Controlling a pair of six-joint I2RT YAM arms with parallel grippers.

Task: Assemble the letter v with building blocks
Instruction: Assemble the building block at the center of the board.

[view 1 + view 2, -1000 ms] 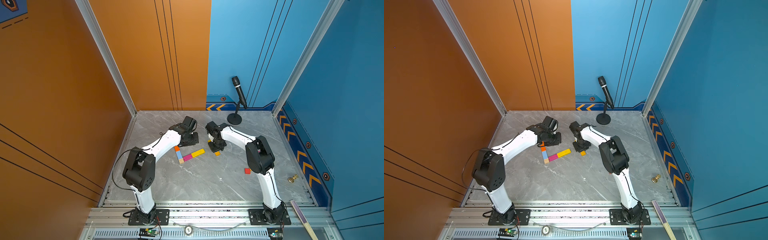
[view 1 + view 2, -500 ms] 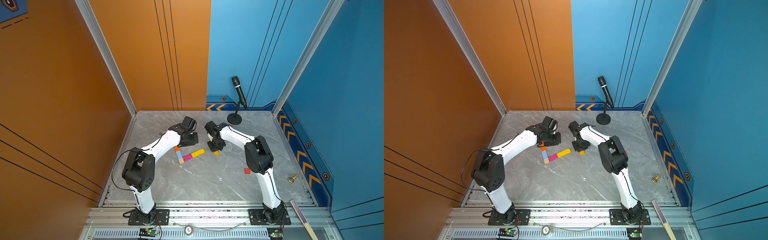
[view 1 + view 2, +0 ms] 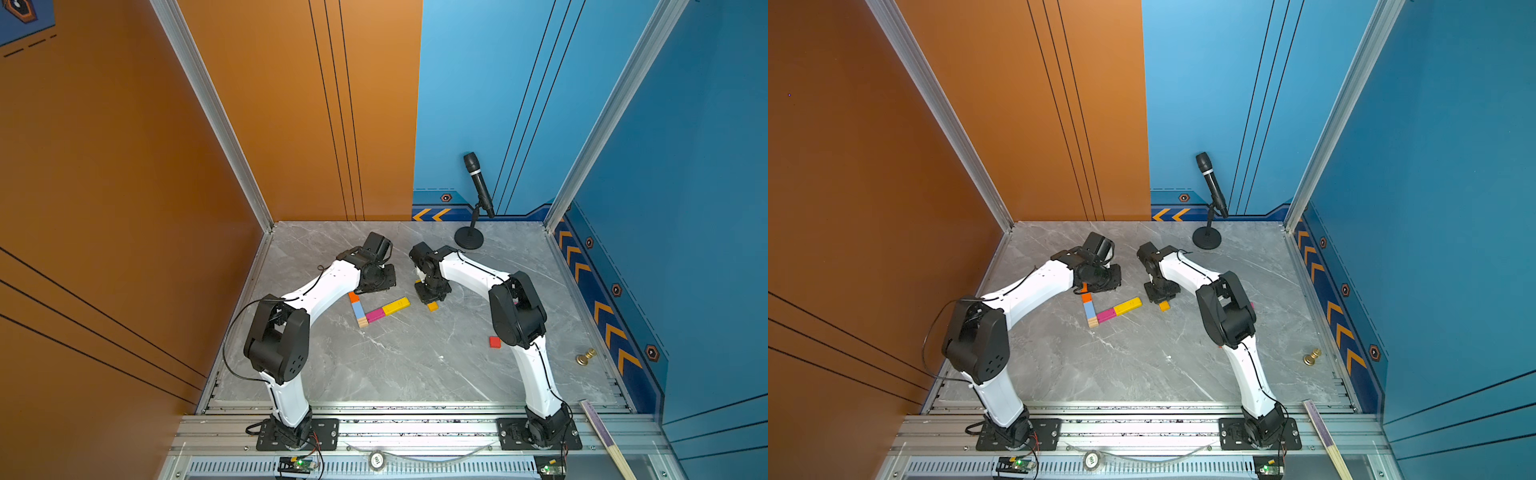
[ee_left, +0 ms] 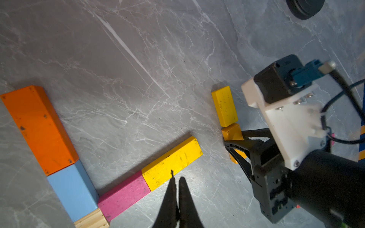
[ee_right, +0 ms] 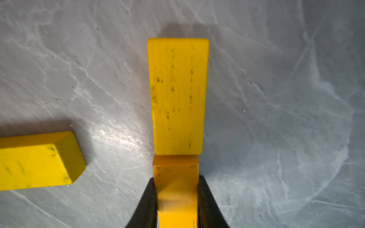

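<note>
Surroundings: a microphone on a round stand rises at the back of the grey marble table. A brass knob lies near the right edge and a red block just beside the right arm's elbow, both well apart from the build.
Build: an orange block, light blue block and plain wood cube lie end to end. A pink block and long yellow block run off from that corner, touching.
Left gripper: fingers pressed together and empty, poised by the long yellow block.
Right gripper: fingers pinch an amber block by its sides. The block's far end meets a short yellow block, near the long yellow block's free end.
Wrist views alone: the short yellow block shows whole. In both top views the right wrist covers nearly all of it.
Top views alone: the knob and the microphone's head.
Cut off: the wood cube at the left wrist view's edge, the amber block's near end in the right wrist view.
Hidden: in both top views the wrists cover both sets of fingers.
</note>
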